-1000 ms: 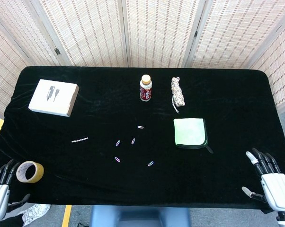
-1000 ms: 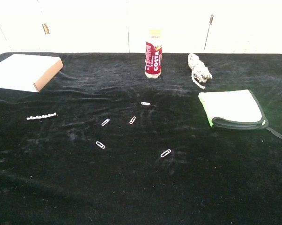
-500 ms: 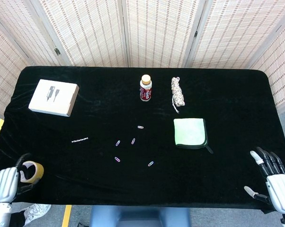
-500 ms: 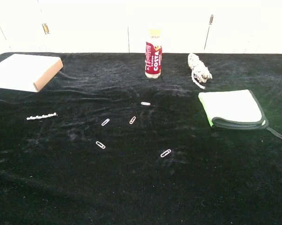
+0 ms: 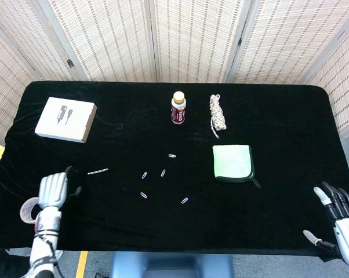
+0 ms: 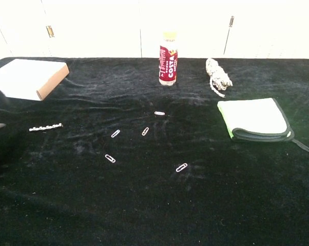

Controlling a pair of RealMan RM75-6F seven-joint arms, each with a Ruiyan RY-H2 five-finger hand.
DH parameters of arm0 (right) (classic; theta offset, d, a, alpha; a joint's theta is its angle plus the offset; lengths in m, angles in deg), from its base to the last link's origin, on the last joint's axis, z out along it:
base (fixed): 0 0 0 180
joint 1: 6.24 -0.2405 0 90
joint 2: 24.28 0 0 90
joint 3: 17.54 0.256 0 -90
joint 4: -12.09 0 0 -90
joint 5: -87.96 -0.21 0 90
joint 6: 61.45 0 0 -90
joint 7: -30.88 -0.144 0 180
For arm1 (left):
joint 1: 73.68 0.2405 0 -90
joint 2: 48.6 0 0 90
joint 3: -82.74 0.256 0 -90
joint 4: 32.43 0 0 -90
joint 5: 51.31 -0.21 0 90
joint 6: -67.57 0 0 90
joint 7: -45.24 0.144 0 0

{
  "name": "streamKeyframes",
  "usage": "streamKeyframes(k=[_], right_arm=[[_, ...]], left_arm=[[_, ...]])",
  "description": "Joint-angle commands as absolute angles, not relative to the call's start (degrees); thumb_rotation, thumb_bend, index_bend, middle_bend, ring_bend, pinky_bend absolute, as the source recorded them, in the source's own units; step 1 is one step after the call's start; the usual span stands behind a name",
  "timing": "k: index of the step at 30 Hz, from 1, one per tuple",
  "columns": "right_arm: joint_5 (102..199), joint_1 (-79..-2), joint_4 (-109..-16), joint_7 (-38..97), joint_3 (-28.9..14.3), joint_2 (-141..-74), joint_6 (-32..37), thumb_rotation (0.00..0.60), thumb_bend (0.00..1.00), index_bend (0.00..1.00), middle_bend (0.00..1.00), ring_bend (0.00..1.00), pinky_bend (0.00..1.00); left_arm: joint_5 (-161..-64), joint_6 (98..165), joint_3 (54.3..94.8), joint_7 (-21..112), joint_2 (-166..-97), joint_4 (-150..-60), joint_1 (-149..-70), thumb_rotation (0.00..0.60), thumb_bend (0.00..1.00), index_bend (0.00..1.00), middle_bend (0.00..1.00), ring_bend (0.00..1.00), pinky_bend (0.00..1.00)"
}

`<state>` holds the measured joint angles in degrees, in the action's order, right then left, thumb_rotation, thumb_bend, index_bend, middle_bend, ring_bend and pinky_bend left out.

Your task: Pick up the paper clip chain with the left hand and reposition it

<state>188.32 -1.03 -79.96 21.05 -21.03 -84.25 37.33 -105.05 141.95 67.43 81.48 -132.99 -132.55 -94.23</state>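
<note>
— Where is open room found?
— Bare black cloth is seen across the lower middle of the table.

— And the hands?
— The left hand is raised at lower left, fingers partly closed, nothing held, near the paper clip chain. The right hand is kept at the lower right edge, fingers apart, empty.

— Containers?
— A capped bottle is stood upright at upper centre; its contents cannot be told.

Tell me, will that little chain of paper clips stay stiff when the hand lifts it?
Probably not. The paper clip chain is separate links lying in a line, so it would likely droop from wherever it is pinched. It looks thin and light, and lying flat on the black cloth may make it fiddly to grasp.
</note>
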Motion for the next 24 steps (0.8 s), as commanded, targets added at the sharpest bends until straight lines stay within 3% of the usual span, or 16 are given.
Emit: streamKeyframes(k=[1, 9, 24], right_arm=[[187.47, -1.24, -79.52, 19.39, -20.71, -83.66, 37.0, 0.6, 0.01, 0.0, 0.0, 0.0, 0.0], [186.25, -1.36, -79.28, 16.82, -20.25, -82.85, 36.78, 0.6, 0.01, 0.0, 0.0, 0.0, 0.0], [185.08, -1.46, -79.56, 16.12, -19.92, -82.53, 35.81, 0.6, 0.01, 0.0, 0.0, 0.0, 0.0]], left_arm=[[-103.06, 141.37, 65.95, 82.7, -136.41, -128.74, -97.06, 0.6, 0.37, 0.36, 1.0, 1.0, 1.0], [-99.81, 140.19, 66.39, 85.51, -141.57, -120.83, -100.94, 0.6, 0.36, 0.39, 1.0, 1.0, 1.0], [-100.07, 136.44, 65.97, 77.58, -143.68, -116.11, -103.21, 0.6, 0.34, 0.44, 1.0, 1.0, 1.0]])
